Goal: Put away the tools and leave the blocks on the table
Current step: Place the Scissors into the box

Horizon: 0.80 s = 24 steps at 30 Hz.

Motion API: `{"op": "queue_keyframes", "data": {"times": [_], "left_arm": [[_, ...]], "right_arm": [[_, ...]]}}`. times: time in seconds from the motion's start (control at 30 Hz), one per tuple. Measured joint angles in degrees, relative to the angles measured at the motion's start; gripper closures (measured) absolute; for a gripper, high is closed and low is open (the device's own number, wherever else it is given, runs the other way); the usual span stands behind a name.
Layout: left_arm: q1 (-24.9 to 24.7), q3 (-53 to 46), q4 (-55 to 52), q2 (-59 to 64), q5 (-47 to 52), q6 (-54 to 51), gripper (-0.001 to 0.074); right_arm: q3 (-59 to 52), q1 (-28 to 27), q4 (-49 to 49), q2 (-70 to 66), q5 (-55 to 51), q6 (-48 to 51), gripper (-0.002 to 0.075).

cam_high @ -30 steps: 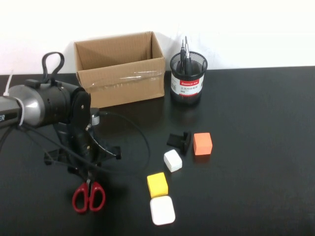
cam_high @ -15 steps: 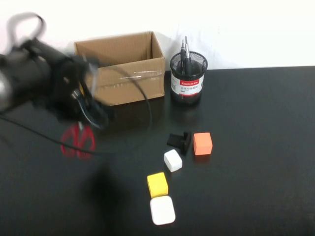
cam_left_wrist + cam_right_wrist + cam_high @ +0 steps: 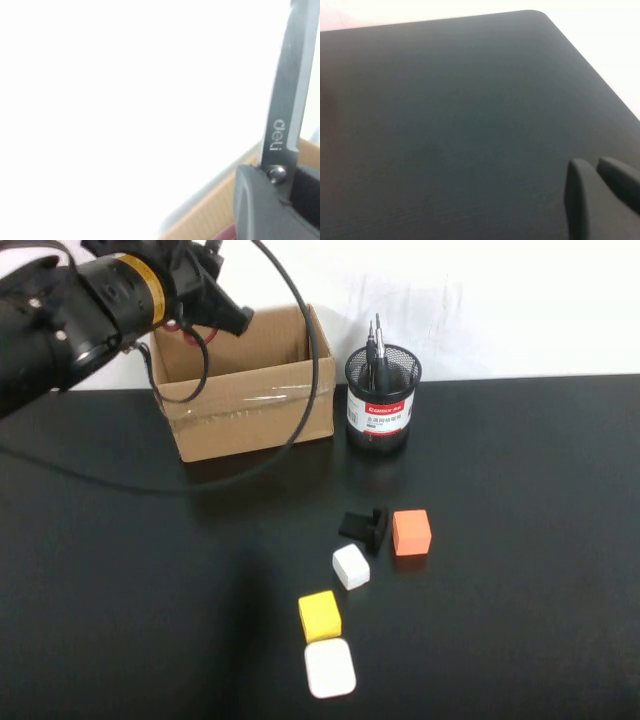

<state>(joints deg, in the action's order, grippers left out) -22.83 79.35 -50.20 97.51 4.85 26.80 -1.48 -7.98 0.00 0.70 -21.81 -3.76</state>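
My left gripper (image 3: 222, 308) is raised over the back left corner of the open cardboard box (image 3: 250, 390). In the left wrist view the left gripper (image 3: 277, 174) is shut on the steel scissors (image 3: 287, 100) at their pivot, blade pointing away, with a bit of red handle below. A small black plastic piece lies on the table (image 3: 520, 490) beside the orange cube (image 3: 411, 532). Near them are the small white cube (image 3: 351, 566), yellow cube (image 3: 320, 615) and flat white block (image 3: 330, 667). My right gripper (image 3: 592, 165) is shut, held well above bare tabletop, outside the high view.
A black mesh pen cup (image 3: 383, 400) holding thin pen-like drivers (image 3: 375, 340) stands right of the box. A loose black cable (image 3: 300, 420) from the left arm hangs in front of the box. A white wall runs behind the table.
The left arm lifted the scissors off the table's front left and swung up and back to above the box. The blocks and black plastic piece stayed put.
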Motion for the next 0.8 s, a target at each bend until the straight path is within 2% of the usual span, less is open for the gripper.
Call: {"op": "queue_keyframes", "data": {"times": [0.17,0.33,0.4,0.6,0.8], "left_arm": [[3.76,5.12,-1.22,8.2,-6.2,7.92,0.0647],[4.0,8.15,-2.5,13.89,-7.73,9.43,0.0645],[4.0,8.61,-4.03,14.73,-7.73,9.41,0.0624],[4.0,9.32,-5.26,15.03,-6.16,9.41,0.0483],[3.88,9.45,-5.24,12.09,0.55,9.41,0.0465]], "right_arm": [[0.0,0.0,0.0,0.0,0.0,0.0,0.0734],[0.0,0.0,0.0,0.0,0.0,0.0,0.0734],[0.0,0.0,0.0,0.0,0.0,0.0,0.0734],[0.0,0.0,0.0,0.0,0.0,0.0,0.0734],[0.0,0.0,0.0,0.0,0.0,0.0,0.0734]]}}
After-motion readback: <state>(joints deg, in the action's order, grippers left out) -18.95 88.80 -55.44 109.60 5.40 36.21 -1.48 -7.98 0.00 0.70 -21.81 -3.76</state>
